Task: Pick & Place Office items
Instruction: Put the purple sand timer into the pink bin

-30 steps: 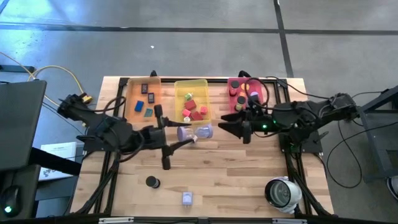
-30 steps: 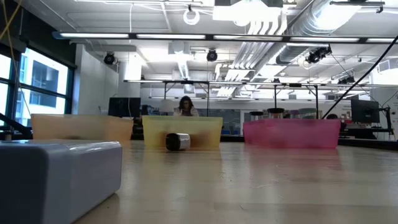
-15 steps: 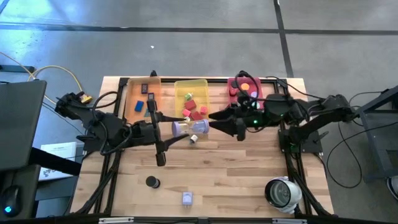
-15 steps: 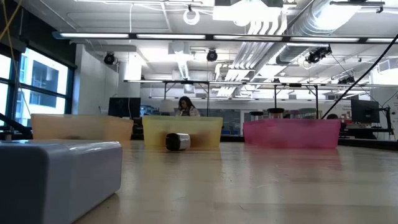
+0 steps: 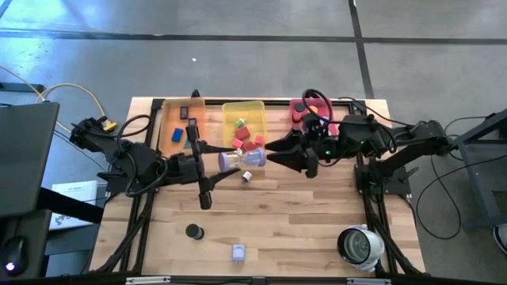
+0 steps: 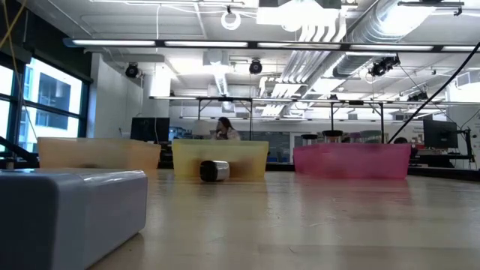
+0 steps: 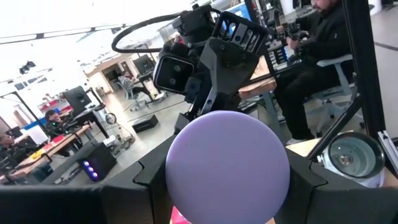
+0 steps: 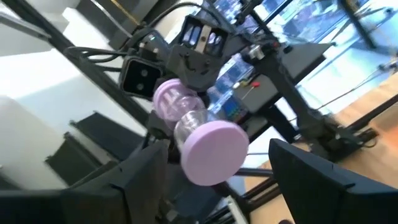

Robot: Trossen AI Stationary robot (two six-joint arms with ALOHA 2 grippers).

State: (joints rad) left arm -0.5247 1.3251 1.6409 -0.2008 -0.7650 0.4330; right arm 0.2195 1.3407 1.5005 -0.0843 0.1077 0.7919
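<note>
A lavender hourglass-shaped piece (image 5: 242, 161), two lavender discs joined by a clear waist, hangs in the air in front of the yellow tray (image 5: 244, 111). My left gripper (image 5: 222, 162) is shut on its left end. My right gripper (image 5: 277, 152) stands open at its right end. In the right wrist view its fingers (image 8: 140, 180) flank the free disc (image 8: 214, 152) without touching. A black disc (image 5: 193, 231), a lavender cube (image 5: 238, 252) and a small pale cylinder (image 5: 247, 176) lie on the table. My left gripper pinches the piece's clear part, just past the left end disc (image 8: 169, 98), between its two fingers, coming level from the table's left. The piece sticks out level along the fingers toward my right gripper, clear of the table. In the left wrist view the left end disc hides the place of contact.
Orange (image 5: 181, 127), yellow and pink (image 5: 313, 115) trays with small pieces stand along the far edge. A white-grey round device (image 5: 360, 245) sits at the near right corner. In the low view the lavender cube (image 6: 71, 214) looms close. People sit in the room beyond.
My right gripper has gone toward the table's left and a little toward the far edge, swinging round to face the piece, and now stands at its free disc. The piece stays level in my left gripper.
</note>
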